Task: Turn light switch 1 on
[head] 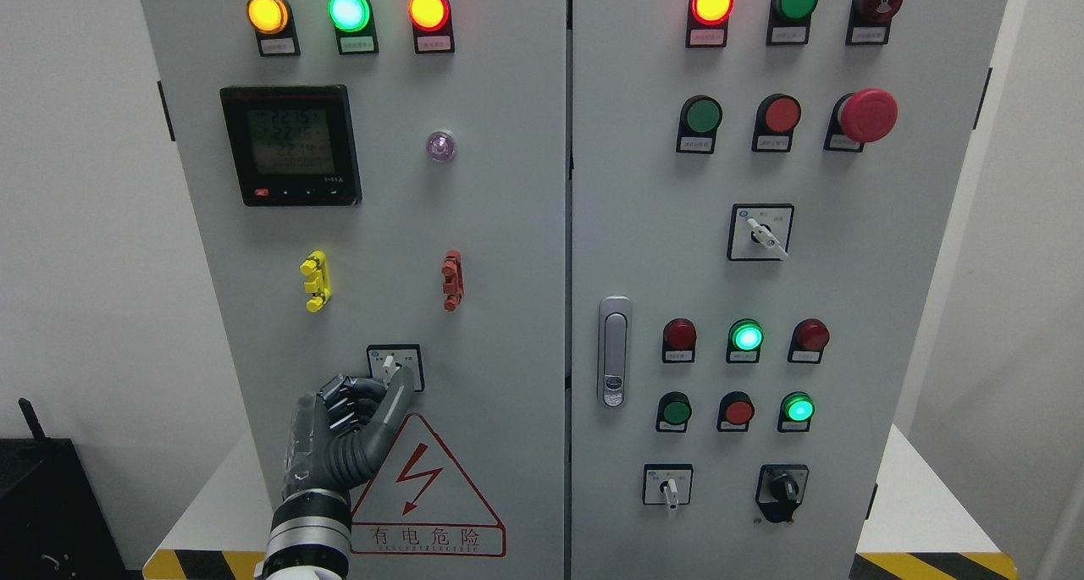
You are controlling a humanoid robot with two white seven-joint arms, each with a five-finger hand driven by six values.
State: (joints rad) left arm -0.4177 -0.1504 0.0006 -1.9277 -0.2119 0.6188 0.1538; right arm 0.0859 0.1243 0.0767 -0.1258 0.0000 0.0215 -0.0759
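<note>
Left hand at the selector switch, low on the left cabinet door
Left hand (351, 419), holding the small white lever, has fingers curled and one extended finger (398, 391) beside the selector switch (390, 364); nudge the small white lever sideways, gently

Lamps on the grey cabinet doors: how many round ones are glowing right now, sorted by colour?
Glowing yellow round lamp: 1
Glowing green round lamps: 3
Glowing red round lamps: 2
Total: 6
</note>
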